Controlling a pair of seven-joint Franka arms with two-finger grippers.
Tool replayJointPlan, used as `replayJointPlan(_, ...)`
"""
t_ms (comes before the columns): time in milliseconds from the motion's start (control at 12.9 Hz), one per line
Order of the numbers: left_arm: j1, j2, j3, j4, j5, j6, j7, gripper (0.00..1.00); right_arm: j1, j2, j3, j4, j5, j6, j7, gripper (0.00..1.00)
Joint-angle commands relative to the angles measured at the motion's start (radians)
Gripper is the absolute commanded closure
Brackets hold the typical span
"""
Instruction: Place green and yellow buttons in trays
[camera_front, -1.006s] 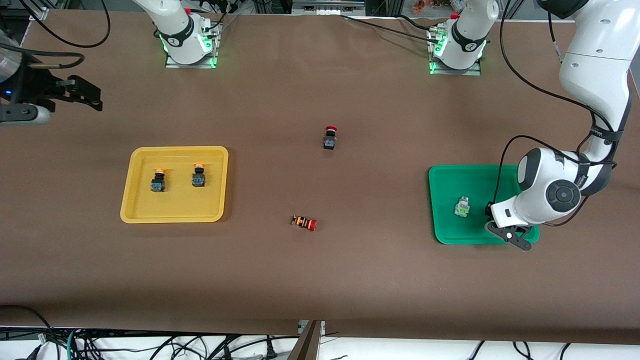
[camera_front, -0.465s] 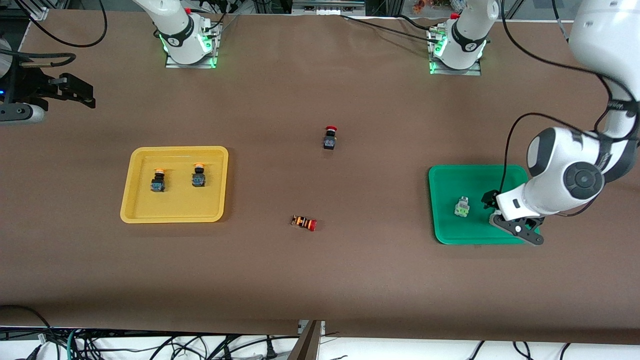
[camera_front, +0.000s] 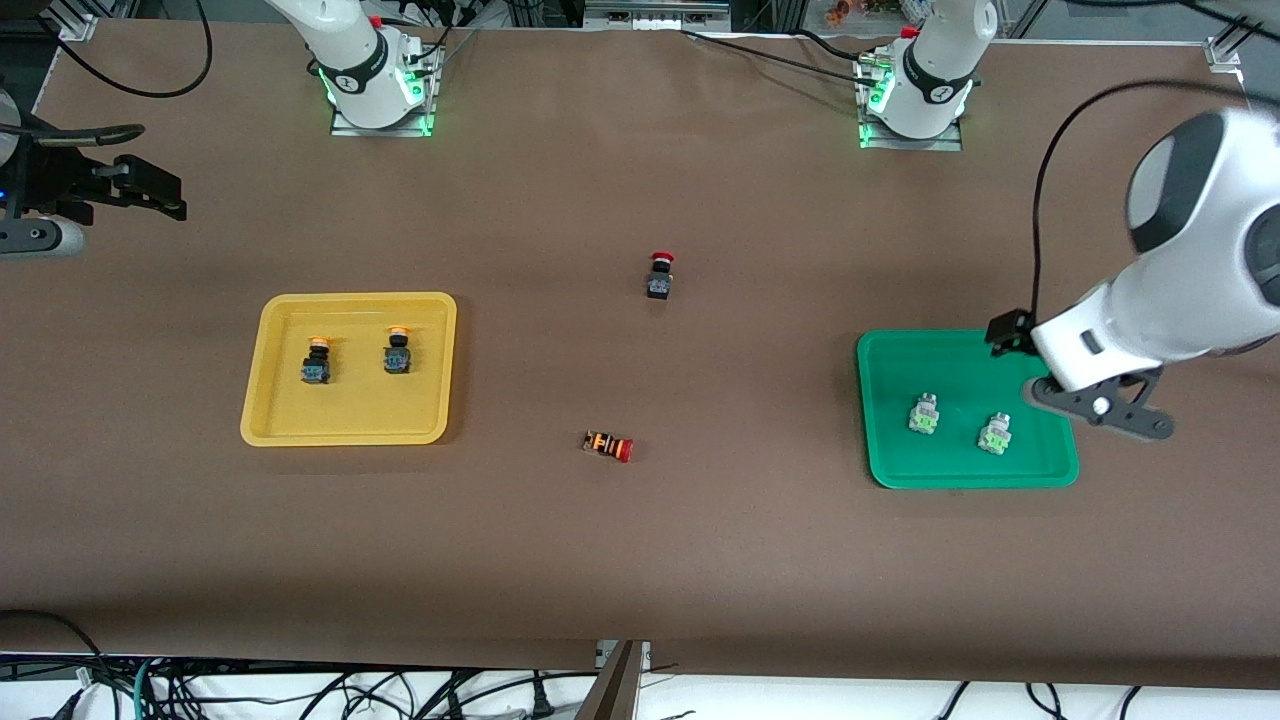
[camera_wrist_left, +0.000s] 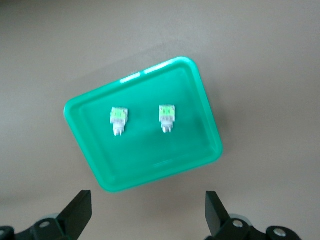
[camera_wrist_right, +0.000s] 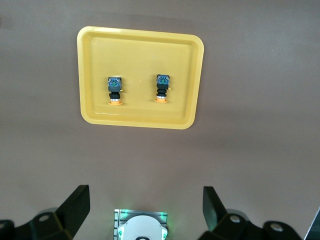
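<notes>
Brown tabletop (camera_front: 640, 560) holds everything. Shallow yellow plastic tray (camera_front: 262, 395) sits toward the right arm's end, shallow green plastic tray (camera_front: 885, 440) toward the left arm's end, near that edge.

Left end effector (camera_front: 1100, 408) hangs over the green tray's outer rim, fingers apart, empty. Right end effector (camera_front: 150, 190) is parked over the right arm's edge of the tabletop, fingers also apart, waiting.

Two black, blue-based buttons with yellow-orange caps (camera_front: 316, 362) stand in the yellow tray, well apart. Two pale grey-white buttons with green marks (camera_front: 996, 434) lie in the green tray, side by side, not touching.

Task looks complete.

Risk: either arm grabbing the black red-capped switch (camera_front: 660, 276) or the orange-striped red-capped switch (camera_front: 608, 445) mid-tabletop; both are distractors.
</notes>
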Motion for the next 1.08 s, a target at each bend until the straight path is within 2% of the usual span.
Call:
replayJointPlan(0, -0.046, -0.086, 0.076, 0.006, -0.083, -0.057, -0.036, 0.0, -0.005, 0.003, 0.003, 0.014, -0.002, -0.018, -0.018, 0.0)
replayJointPlan(77, -0.124, -0.176, 0.213, -0.078, -0.196, -0.006, -0.048, 0.0, -0.004, 0.003, 0.003, 0.014, -0.002, -0.018, -0.018, 0.0)
replayJointPlan(155, -0.196, -0.268, 0.351, -0.205, -0.252, 0.102, -0.051, 0.0, -0.004, 0.003, 0.003, 0.014, -0.002, -0.018, -0.017, 0.0)
replayJointPlan(232, -0.255, -0.331, 0.421, -0.303, -0.254, 0.173, -0.05, 0.0, -0.004, 0.003, 0.003, 0.014, -0.002, -0.018, -0.018, 0.0)
replayJointPlan(387, -0.341, -0.361, 0.492, -0.338, -0.223, 0.186, -0.056, 0.0, -0.005, 0.003, 0.003, 0.014, -0.002, -0.018, -0.018, 0.0)
replayJointPlan(697, -0.384, -0.373, 0.525, -0.353, -0.223, 0.189, -0.116, 0.0, -0.004, 0.003, 0.003, 0.014, -0.002, -0.018, -0.018, 0.0)
replayJointPlan(1006, -0.387, -0.375, 0.526, -0.355, -0.225, 0.187, -0.166, 0.0, -0.005, 0.004, 0.003, 0.014, -0.002, -0.018, -0.018, 0.0)
